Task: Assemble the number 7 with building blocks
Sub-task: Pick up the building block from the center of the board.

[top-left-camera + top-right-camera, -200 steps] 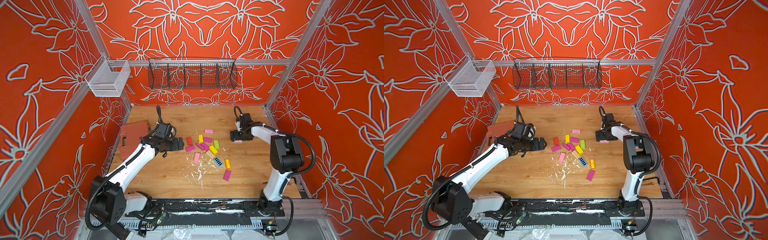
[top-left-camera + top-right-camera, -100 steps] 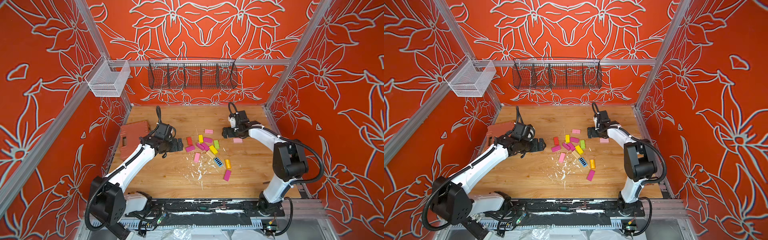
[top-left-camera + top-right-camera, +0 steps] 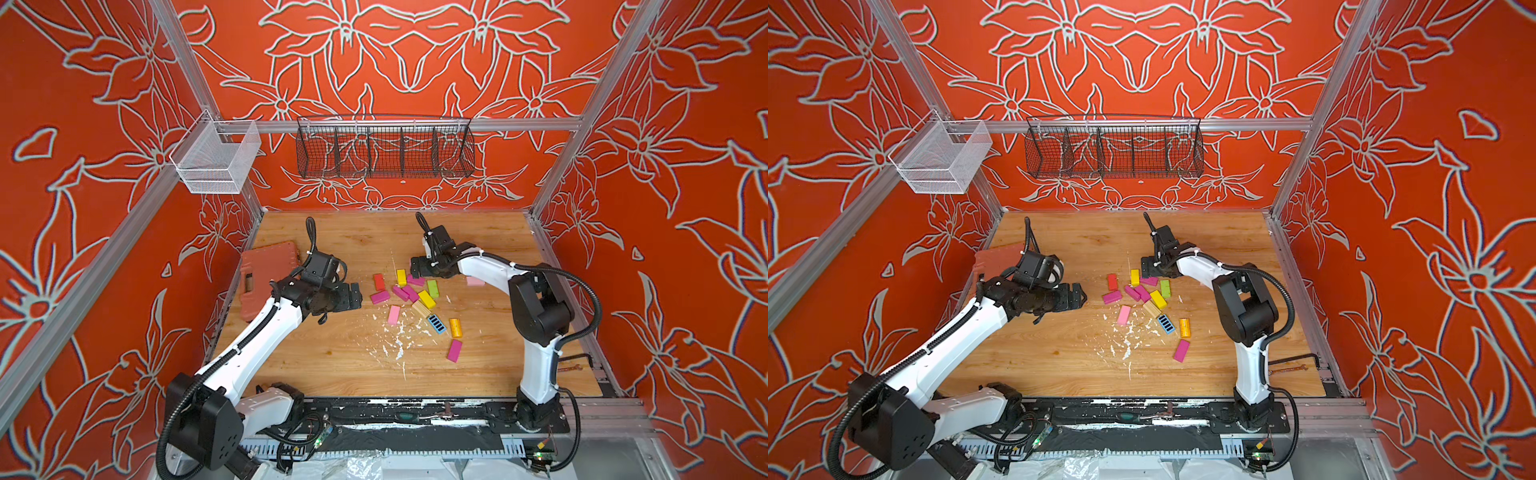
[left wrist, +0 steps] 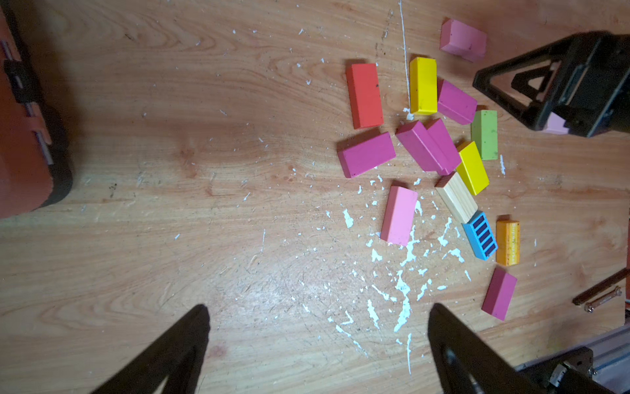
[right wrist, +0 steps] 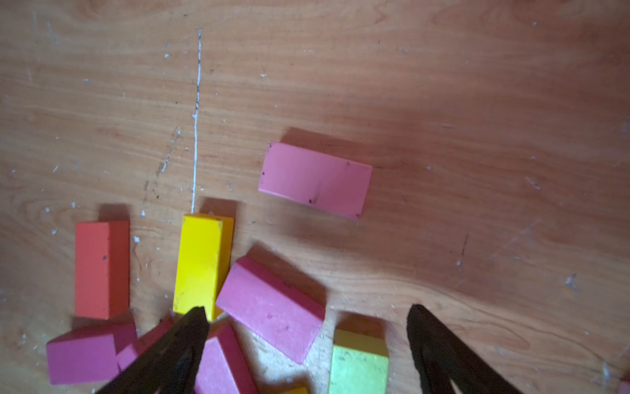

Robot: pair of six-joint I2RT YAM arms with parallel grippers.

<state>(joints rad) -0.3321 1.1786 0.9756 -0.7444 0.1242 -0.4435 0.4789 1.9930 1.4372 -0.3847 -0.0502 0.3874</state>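
The building blocks lie loose in the table's middle: red [image 3: 379,281], yellow [image 3: 401,277], magenta [image 3: 380,296], green [image 3: 432,288], bare wood [image 3: 421,309], striped blue [image 3: 436,323], orange [image 3: 456,327]. One light pink block [image 3: 475,281] lies apart to the right. No number 7 shape is in view. My right gripper [image 3: 417,266] hovers open over the pile's far edge; a magenta block [image 5: 269,307] and the green block [image 5: 358,361] show between its fingers, not gripped. My left gripper [image 4: 317,327] stands open over bare wood, left of the pile [image 3: 1077,296].
A red-brown tool case [image 3: 268,278] lies at the table's left edge behind my left arm. A black wire basket [image 3: 384,147] and a white mesh basket [image 3: 216,160] hang on the walls. White flecks dot the table [image 3: 332,365]. A wrench [image 3: 569,368] lies front right.
My right arm has swung left, away from the lone light pink block, to the far edge of the pile. The left arm has moved only a little.
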